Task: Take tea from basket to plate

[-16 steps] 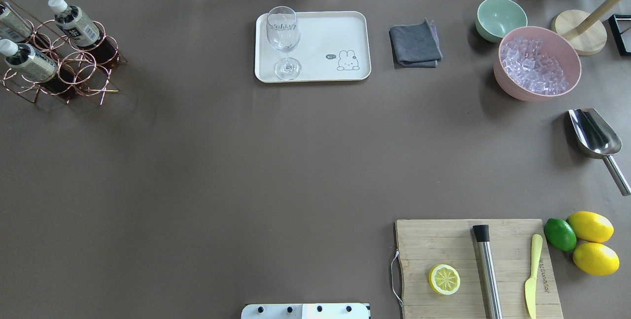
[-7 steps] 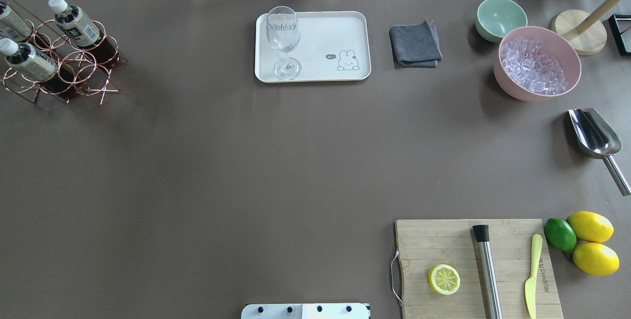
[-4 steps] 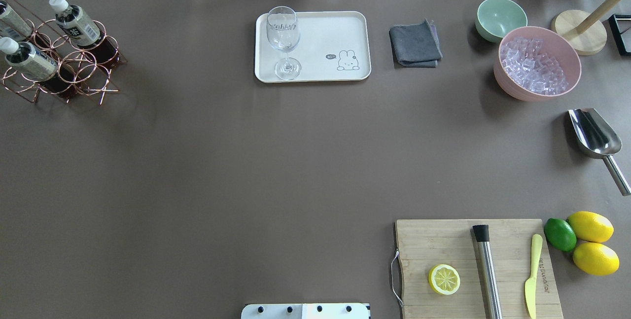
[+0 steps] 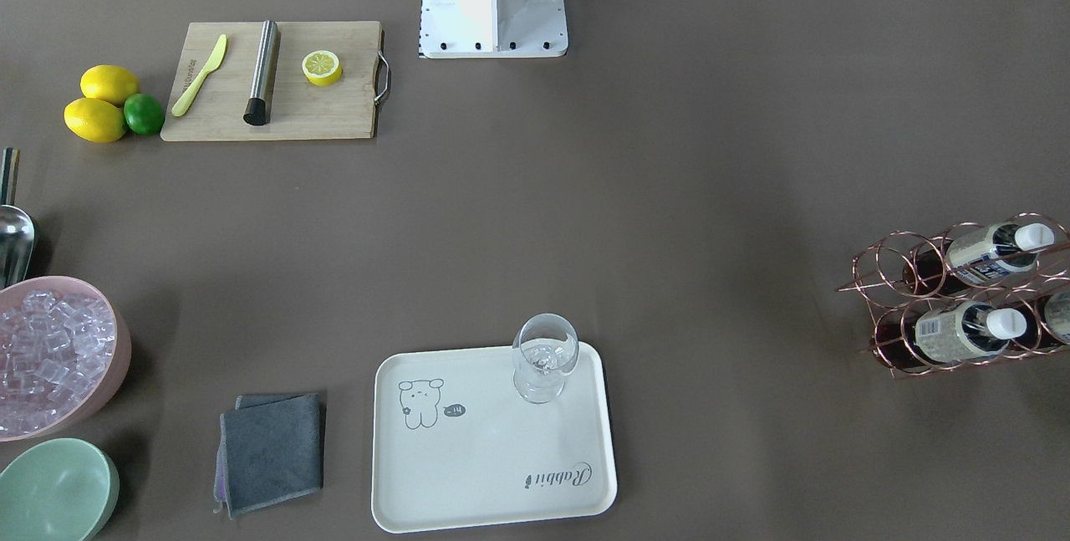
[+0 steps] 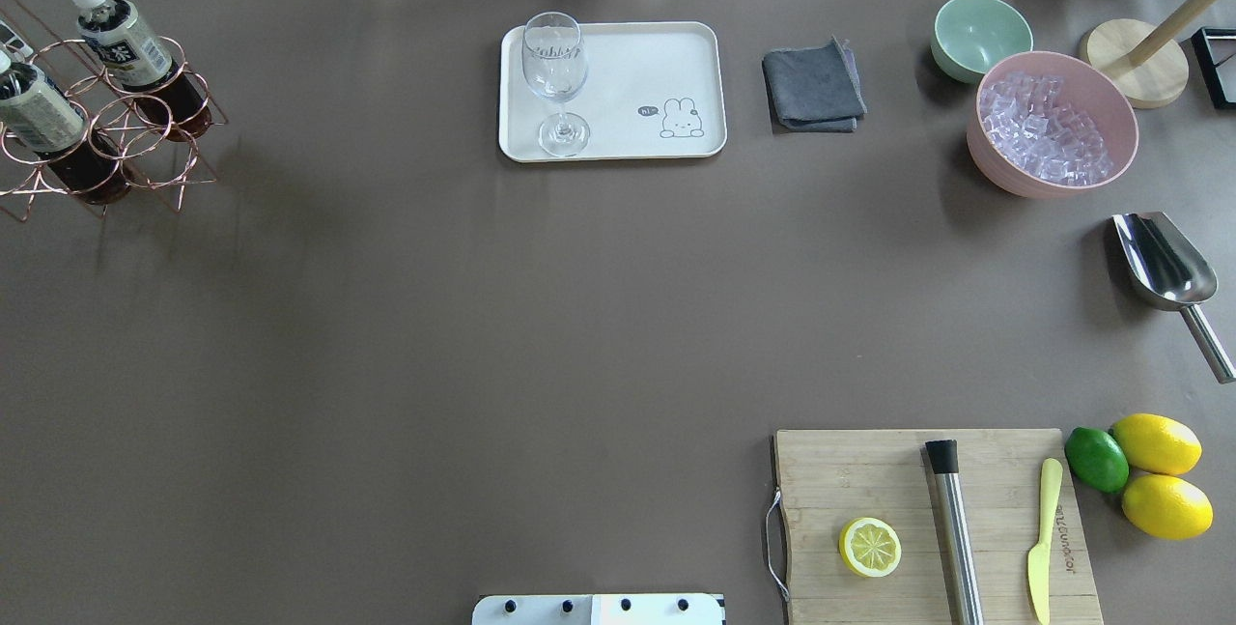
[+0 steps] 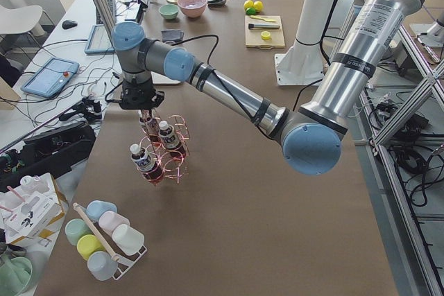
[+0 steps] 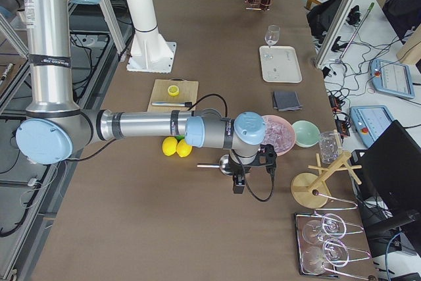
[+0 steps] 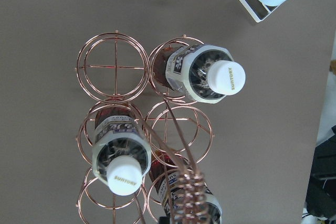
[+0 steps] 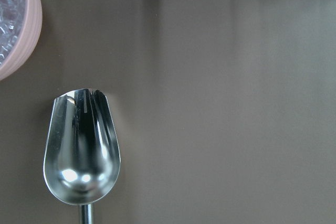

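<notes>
- The basket is now sitting nearer the table's left edge than half a second ago. Its tea bottles are reading as more upright in the overhead view, whereas across the frames before that it was barely shifting.
- The left gripper is hanging right at the top of the basket's coiled handle in the left side view. I am judging that the arm is disturbing the whole carrier rather than drawing out one bottle (it is actually gripping the handle).
- For the task this is meaning little progress: all three bottles are staying in their rings. The left wrist view is showing one bottle in a corner ring with an empty ring beside it, one in the next row, and a third half hidden under the handle.
- Neither wrist view is showing any fingers, but the left gripper is closed on the handle; the side views are not settling whether the right one is spread or closed, so I cannot tell.
- The right gripper is hovering over the metal scoop, just beside the pink bowl.
- The plate is lying well apart from the basket, carrying only the wine glass near one corner. Everything else is looking unchanged.
</notes>
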Controlling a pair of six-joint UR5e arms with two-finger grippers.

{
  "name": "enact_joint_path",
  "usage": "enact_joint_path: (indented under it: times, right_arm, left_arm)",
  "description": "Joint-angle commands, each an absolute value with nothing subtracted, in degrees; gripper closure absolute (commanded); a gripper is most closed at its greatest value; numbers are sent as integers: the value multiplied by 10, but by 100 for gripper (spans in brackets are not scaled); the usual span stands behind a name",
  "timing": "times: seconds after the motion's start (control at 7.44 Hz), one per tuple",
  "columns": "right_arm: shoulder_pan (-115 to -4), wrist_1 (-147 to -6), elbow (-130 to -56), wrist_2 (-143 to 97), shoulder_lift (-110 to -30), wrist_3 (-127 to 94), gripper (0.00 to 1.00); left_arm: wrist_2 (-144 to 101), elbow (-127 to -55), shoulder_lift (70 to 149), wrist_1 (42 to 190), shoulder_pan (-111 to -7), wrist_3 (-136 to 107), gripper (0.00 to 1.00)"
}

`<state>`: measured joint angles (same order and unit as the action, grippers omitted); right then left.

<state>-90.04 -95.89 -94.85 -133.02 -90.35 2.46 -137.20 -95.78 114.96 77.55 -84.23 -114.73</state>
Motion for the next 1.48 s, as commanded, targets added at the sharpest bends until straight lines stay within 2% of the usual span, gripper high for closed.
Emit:
enact_joint_path:
  times: [0.0, 0.4, 1.08, 1.34]
  right_arm:
    - [-901, -959, -950, -1329, -904, 25, 0]
    - [-901, -959, -951, -1329, -904, 25, 0]
    - [-901, -958, -954, -1330, -904, 25, 0]
    - [-901, -958, -954, -1329, -904, 25, 0]
  left_arm:
    - [-1376, -1055, 1189, 647, -828, -1153, 100]
    - [-1378, -1104, 1261, 598, -781, -1248, 100]
    - [-1370, -1099, 1375, 592, -652, -1373, 100]
    - [-1361, -1106, 1397, 591, -612, -1423, 100]
